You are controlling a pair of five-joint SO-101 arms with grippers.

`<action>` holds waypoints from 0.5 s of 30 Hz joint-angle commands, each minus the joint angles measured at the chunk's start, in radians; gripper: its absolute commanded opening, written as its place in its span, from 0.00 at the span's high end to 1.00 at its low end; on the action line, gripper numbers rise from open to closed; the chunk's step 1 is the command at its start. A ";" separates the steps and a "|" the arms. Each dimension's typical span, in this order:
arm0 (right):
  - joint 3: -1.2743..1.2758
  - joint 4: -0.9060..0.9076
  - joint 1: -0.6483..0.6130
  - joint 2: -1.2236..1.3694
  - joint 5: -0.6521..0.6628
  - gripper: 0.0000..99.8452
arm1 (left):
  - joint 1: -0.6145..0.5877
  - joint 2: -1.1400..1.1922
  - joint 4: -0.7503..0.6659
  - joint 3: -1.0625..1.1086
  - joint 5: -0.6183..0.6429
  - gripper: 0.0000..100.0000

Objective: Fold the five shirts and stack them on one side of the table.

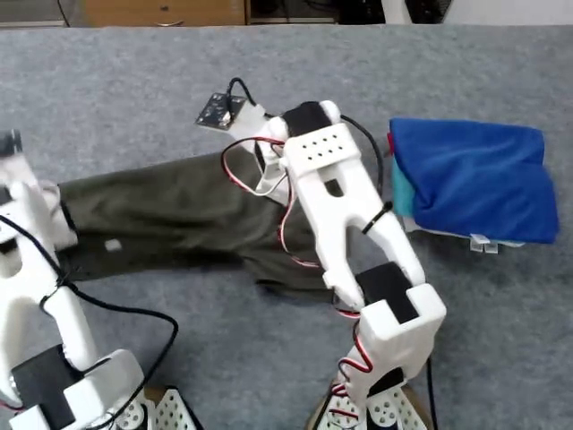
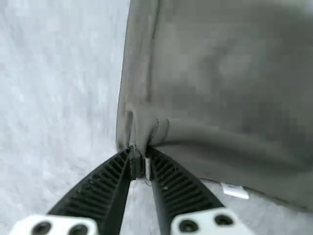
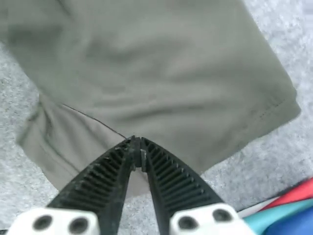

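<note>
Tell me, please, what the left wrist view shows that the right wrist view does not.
Left wrist view, not the right: the left gripper shut on the seamed edge of the olive-green fabric shirt, and a small white tag at the shirt's border. Right wrist view, not the left: the right gripper shut on the shirt's fabric, and red, teal and blue folded shirts. Both: the shirt lying on the grey felt-like table.
</note>
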 commanded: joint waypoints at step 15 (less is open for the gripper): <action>-0.047 -0.003 0.021 -0.005 -0.029 1.00 | -0.072 0.418 0.052 -0.302 0.043 0.98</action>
